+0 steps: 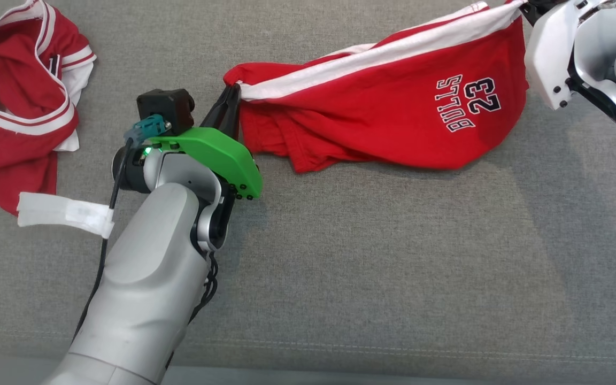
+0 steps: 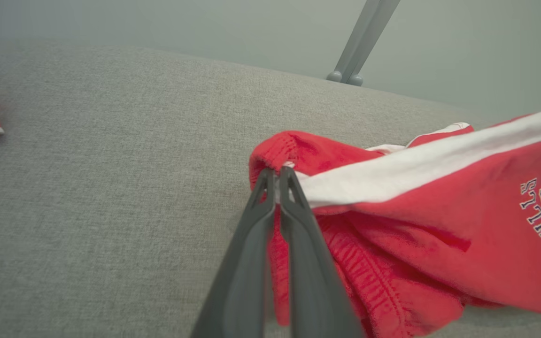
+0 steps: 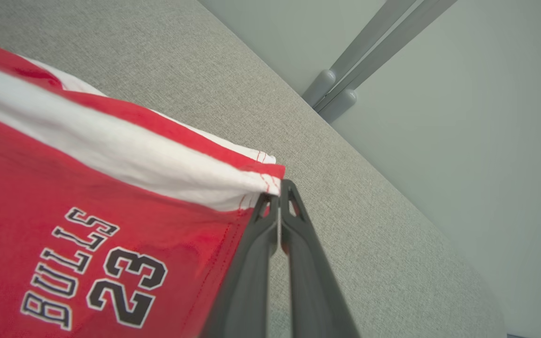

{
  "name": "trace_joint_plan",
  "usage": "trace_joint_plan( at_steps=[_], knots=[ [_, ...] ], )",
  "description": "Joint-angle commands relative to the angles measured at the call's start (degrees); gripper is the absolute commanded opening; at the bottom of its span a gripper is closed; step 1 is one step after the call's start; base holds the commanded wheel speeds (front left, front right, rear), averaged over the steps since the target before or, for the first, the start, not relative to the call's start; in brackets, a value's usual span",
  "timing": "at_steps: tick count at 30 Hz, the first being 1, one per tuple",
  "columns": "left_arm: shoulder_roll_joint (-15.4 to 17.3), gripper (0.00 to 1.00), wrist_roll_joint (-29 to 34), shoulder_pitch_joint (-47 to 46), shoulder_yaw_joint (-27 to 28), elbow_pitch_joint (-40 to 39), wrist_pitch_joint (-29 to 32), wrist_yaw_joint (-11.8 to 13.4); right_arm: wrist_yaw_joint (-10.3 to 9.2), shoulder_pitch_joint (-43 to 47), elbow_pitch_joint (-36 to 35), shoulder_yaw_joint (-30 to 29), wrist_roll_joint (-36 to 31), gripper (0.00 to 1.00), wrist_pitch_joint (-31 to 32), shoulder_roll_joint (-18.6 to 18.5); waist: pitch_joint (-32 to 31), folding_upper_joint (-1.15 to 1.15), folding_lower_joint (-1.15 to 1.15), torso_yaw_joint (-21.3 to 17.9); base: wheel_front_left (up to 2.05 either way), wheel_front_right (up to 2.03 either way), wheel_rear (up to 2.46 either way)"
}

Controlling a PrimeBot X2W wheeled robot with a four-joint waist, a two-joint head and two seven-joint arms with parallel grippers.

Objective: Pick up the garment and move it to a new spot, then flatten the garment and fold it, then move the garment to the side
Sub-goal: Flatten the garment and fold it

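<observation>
Across the upper middle and upper right of the head view, the red garment (image 1: 383,101) hangs stretched between the two grippers. It is a pair of shorts with a white side stripe and "BULLS 23" printed in dark letters near its right end. Its upper edge runs taut from the centre of the frame to the top right corner, while the loose cloth below sags toward the grey fabric surface (image 1: 393,256), where the lowest folds look to rest. The left gripper (image 1: 231,95), just left of centre in that frame, has its two dark fingers pressed together on the gathered waistband corner at the garment's left end. In the left wrist view the tips pinch the cloth where the white stripe begins, with no gap between them. The right gripper (image 3: 277,190), at mid-frame in the right wrist view, is likewise closed tight, clamping the hem corner where the stripe ends. A green cover (image 1: 217,152) sits on the left wrist. At the upper left of the head view a second red-and-white garment (image 1: 19,80) lies crumpled, well apart from the shorts, with a strip of white tape (image 1: 64,213) just below it. Beyond the surface's far edge in the left wrist view stand grey poles (image 2: 362,42).
</observation>
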Motion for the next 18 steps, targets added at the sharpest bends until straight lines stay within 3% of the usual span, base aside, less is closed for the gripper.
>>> trace_joint_plan(
  at_steps=[1, 12, 16, 17, 18],
  knots=[
    [-0.02, 0.00, -0.31, -1.30, -0.05, 0.55, -0.48, -0.34, -0.10, -0.86, 0.61, 0.34, -0.30, 0.00, -0.18, 0.16, 0.68, 0.00, 0.00, 0.08, 0.00, 0.00, 0.00],
    [-0.63, 0.00, -4.73, -9.27, -4.95, 5.32, 0.95, -1.94, -0.10, -6.35, 11.06, 0.10, -3.79, 0.00, -3.42, 2.21, 2.77, 0.00, 0.00, 0.98, 0.00, 0.00, 0.00],
    [-0.63, 0.00, -7.98, -10.93, -9.21, 4.42, 2.18, -0.59, -0.10, -6.84, 14.63, -0.51, -4.10, 0.00, -5.11, 3.59, 2.84, 0.00, 0.00, 1.69, 0.00, 0.00, 0.00],
    [-0.62, 0.08, -8.75, -11.31, -10.11, 4.35, 2.29, -0.25, -0.10, -7.13, 15.49, -0.66, -4.29, 0.00, -5.55, 3.84, 2.87, 0.00, 0.00, 1.86, 0.00, 0.00, 0.00],
    [-0.63, 0.38, -9.39, -11.63, -10.93, 4.35, 2.40, 0.08, -0.10, -7.47, 16.39, -1.14, -4.14, 0.00, -6.15, 4.16, 2.90, 0.00, 0.00, 2.01, 0.00, 0.00, 0.00]
  ],
)
